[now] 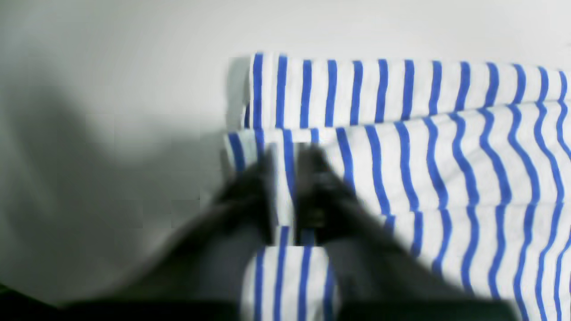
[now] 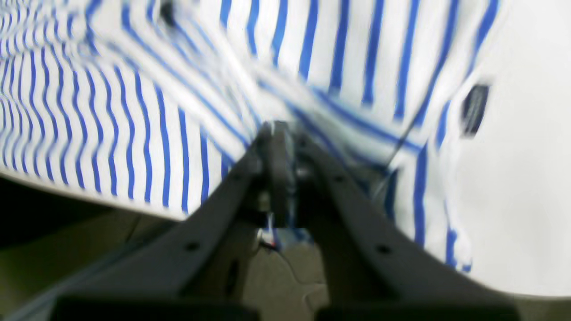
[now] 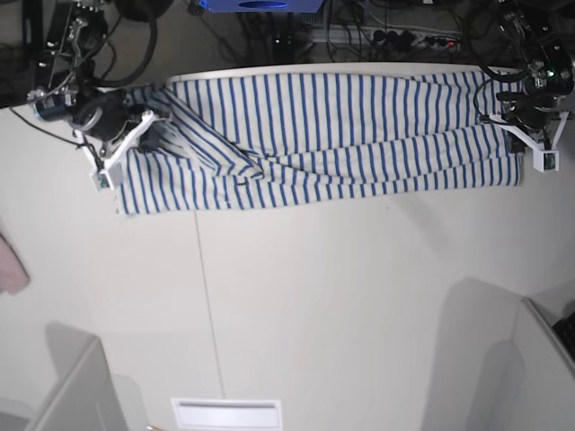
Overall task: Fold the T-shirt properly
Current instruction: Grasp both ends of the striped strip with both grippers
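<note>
The T-shirt [image 3: 341,135], white with blue stripes, is held up stretched over the table's far part in the base view, folded lengthwise into a long band. At its left end my right gripper [image 3: 148,126] is shut on bunched cloth; up close its fingers [image 2: 276,147] meet on a raised fold of the T-shirt [image 2: 134,120], and a small dark tag [image 2: 475,109] shows to the right. My left gripper [image 3: 514,126] is at the band's right end. Its blurred dark fingers [image 1: 263,191] pinch the edge of the T-shirt [image 1: 424,147], with a strip of striped cloth between them.
A pink cloth [image 3: 11,265] pokes in at the left edge of the white table [image 3: 314,296]. A white slotted piece [image 3: 226,413] sits at the near edge, with grey panels at the near left [image 3: 72,386] and near right [image 3: 539,359]. Cables and gear crowd behind the table.
</note>
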Robot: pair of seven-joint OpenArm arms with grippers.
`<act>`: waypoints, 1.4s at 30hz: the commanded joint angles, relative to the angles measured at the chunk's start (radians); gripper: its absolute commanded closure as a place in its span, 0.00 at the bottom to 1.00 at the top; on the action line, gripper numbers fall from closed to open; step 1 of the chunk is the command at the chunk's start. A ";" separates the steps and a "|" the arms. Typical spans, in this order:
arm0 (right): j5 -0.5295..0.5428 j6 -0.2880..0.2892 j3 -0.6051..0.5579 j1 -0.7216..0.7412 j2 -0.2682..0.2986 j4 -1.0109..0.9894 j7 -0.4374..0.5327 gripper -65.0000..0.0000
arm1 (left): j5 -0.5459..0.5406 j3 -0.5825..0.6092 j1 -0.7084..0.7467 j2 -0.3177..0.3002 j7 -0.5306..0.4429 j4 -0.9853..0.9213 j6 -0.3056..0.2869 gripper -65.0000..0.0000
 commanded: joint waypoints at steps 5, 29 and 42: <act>0.008 0.001 0.003 0.049 -0.001 -0.108 0.010 1.00 | 0.002 -0.002 -0.068 -0.015 -0.014 -0.134 0.006 1.00; 0.011 -0.002 -0.043 0.442 0.094 -0.543 0.076 1.00 | 0.142 0.121 -0.470 -0.044 -0.016 -0.404 0.042 1.00; 0.012 -0.002 -0.046 0.323 0.016 -0.174 0.043 1.00 | 0.134 0.079 -0.323 -0.038 0.010 -0.074 -0.009 1.00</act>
